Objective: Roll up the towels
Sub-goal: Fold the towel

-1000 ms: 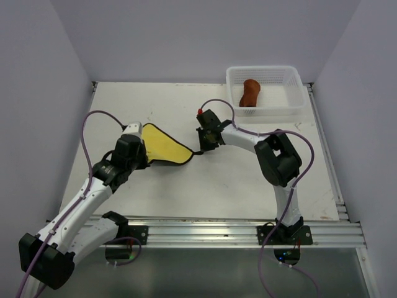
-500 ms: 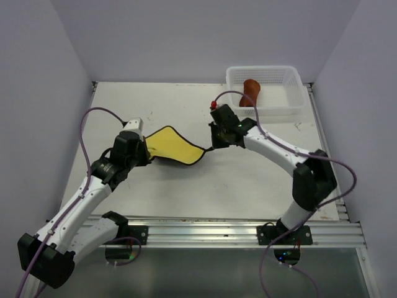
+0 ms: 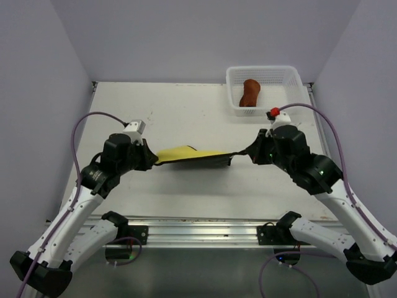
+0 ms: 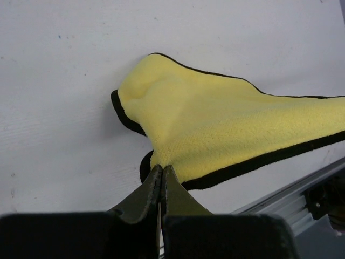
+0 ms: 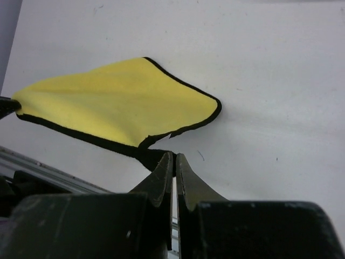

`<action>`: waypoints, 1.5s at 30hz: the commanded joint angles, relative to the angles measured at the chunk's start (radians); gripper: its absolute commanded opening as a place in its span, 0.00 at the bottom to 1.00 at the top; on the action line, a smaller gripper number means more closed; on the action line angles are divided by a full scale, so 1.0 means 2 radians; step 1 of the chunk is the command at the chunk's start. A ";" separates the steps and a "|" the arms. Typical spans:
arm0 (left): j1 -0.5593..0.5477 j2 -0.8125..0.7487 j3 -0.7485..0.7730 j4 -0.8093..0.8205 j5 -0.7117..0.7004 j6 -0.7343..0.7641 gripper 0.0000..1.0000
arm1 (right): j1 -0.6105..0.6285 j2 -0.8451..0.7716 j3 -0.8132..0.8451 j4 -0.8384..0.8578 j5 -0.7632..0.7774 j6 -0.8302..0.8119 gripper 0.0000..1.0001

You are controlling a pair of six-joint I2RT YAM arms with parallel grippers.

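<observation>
The yellow towel with dark edging hangs stretched between my two grippers above the table. My left gripper is shut on its left corner, seen in the left wrist view with the towel spreading away. My right gripper is shut on its right corner, seen in the right wrist view with the towel beyond. The rust-brown towel lies rolled in the white basket at the back right.
The table's metal rail runs along the near edge. Grey walls stand close on the left, right and back. The cables loop above each arm.
My right arm swung far to the right and my left drew slightly back, pulling the yellow towel from a slack sheet into a long taut strip.
</observation>
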 commanded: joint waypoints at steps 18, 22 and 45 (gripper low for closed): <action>-0.002 -0.096 0.072 -0.092 0.125 -0.014 0.00 | 0.002 -0.110 0.025 -0.089 -0.094 0.057 0.00; -0.002 -0.090 0.067 -0.089 0.120 -0.018 0.00 | 0.003 -0.096 0.022 -0.079 -0.093 0.058 0.00; 0.005 0.161 0.074 0.084 -0.053 0.032 0.00 | -0.007 0.165 0.075 0.078 0.070 0.040 0.00</action>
